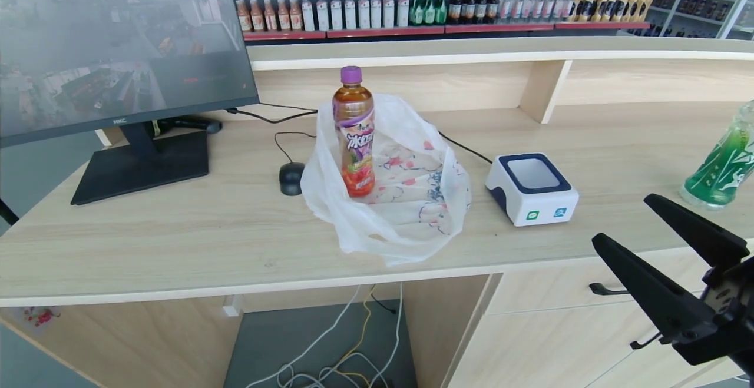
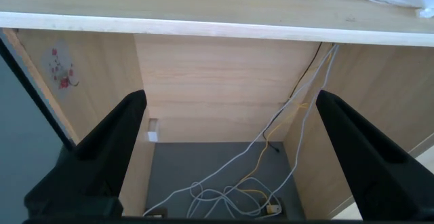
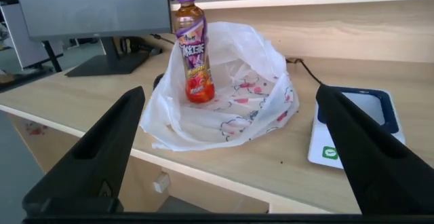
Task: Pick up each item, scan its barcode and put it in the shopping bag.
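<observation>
Right pincer [image 1: 621,218] is held wide and empty at the near edge of the counter [image 1: 177,241]; the left pincer [image 2: 230,98] is spread wide, faced toward the space under it. With the orange bottle [image 1: 353,135] stood in the shopping bag [image 1: 412,211], the green bottle [image 1: 721,164], at 3 o'clock of the scanner [image 1: 533,188], is judged next to be grasped and scanned.

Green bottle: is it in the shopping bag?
No, the green bottle sits on the counter to the right of the shopping bag, beyond the scanner.

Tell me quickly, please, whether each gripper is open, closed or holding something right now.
Black two-fingered left gripper: open, holding nothing.
Black two-fingered right gripper: open, holding nothing.
</observation>
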`<state>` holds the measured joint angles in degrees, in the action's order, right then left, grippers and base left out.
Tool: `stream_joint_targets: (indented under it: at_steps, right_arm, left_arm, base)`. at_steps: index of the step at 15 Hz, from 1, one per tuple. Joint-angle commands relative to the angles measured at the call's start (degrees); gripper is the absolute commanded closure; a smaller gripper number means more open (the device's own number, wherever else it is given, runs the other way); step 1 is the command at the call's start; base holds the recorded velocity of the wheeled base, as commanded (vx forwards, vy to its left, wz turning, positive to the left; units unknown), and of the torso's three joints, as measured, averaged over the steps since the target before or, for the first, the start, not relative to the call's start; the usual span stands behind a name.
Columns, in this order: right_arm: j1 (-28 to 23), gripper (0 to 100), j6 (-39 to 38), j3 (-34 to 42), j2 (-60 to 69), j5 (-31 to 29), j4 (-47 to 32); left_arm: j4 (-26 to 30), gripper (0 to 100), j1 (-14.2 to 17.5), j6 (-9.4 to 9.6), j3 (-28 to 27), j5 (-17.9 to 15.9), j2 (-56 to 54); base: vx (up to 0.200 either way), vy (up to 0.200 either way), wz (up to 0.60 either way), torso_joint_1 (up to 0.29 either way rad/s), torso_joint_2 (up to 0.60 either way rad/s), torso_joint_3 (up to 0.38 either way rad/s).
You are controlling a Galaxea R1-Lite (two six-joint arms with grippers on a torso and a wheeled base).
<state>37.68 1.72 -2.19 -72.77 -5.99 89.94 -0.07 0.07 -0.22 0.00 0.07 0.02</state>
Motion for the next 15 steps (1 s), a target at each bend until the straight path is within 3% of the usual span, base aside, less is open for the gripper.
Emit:
stream_joint_targets:
  at_steps: [1,15]
  right_arm:
    - [-0.1,0,0.0,0.0,-0.6,0.0,0.1]
    - [-0.1,0,0.2,0.7,-0.1,0.0,0.1]
  left_arm:
    - [0.0,0,0.0,-0.04,0.0,0.0,0.0]
    - [0.0,0,0.0,-0.04,0.0,0.0,0.0]
  base:
    - [0.0,-0.2,0.0,0.007,0.0,0.002]
    - [0.0,-0.2,0.0,0.003,0.0,0.002]
